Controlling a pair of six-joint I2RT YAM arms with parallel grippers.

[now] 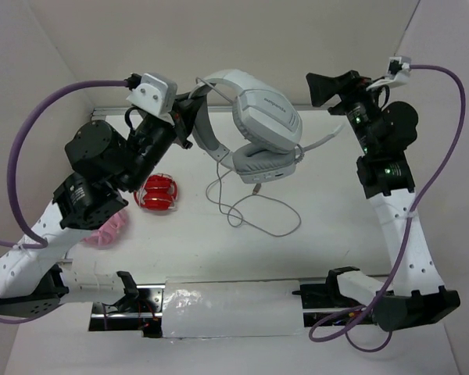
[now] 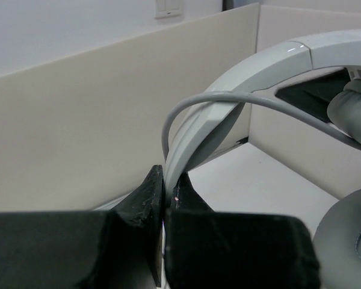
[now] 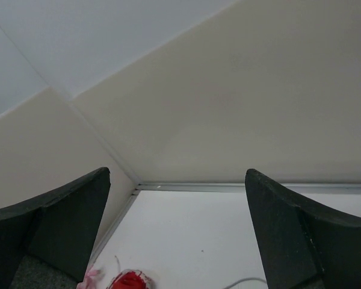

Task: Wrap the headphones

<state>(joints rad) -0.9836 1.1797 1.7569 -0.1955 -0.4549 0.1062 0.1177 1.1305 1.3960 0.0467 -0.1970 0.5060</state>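
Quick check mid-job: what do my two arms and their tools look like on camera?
Both arms have white lower links and black joint housings. A purple cable loops off the left arm, another off the right arm. Green lights glow on the right arm. The left tool and right tool have matte black, wedge-shaped fingers; a white camera mount sits at the left wrist.

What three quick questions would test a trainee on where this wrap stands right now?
1. True or false: the right fingers stand open and empty.
2. Which part of the headphones do the left fingers clamp? A ear cup, B headband, C boom mic.
3. Fill in: the loose cable trails down onto the ___.
Key: 1 true; 2 B; 3 table.
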